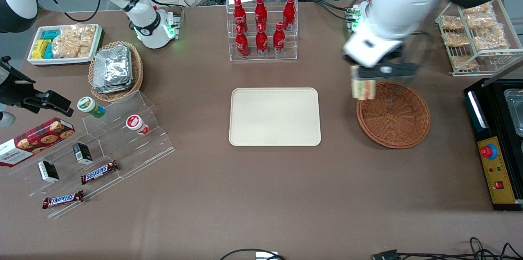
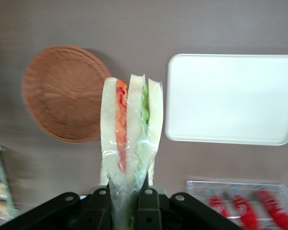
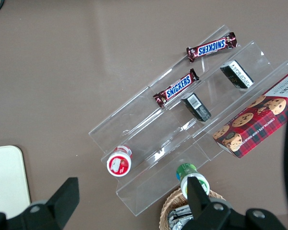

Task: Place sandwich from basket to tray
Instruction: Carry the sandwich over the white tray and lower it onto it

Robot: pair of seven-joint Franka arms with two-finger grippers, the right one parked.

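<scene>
Clear wrap is all the fingers have closed on: the gripper pinches the sandwich by its wrapper end, and the wedge hangs free in the air above the rim of the basket, on the side nearest the tray. The basket is empty and the tray bare, so the carry across is what is left. The likely trouble is the hold itself (thin film, not bread): the wrap could slide out of the fingers, or the wedge could swing and drop on the brown counter short of the tray. The stretch of counter between basket and tray carries nothing, so the path looks open. The rack of red bottles stands farther from the front camera than the tray, and a low, wide sweep might brush it.
</scene>
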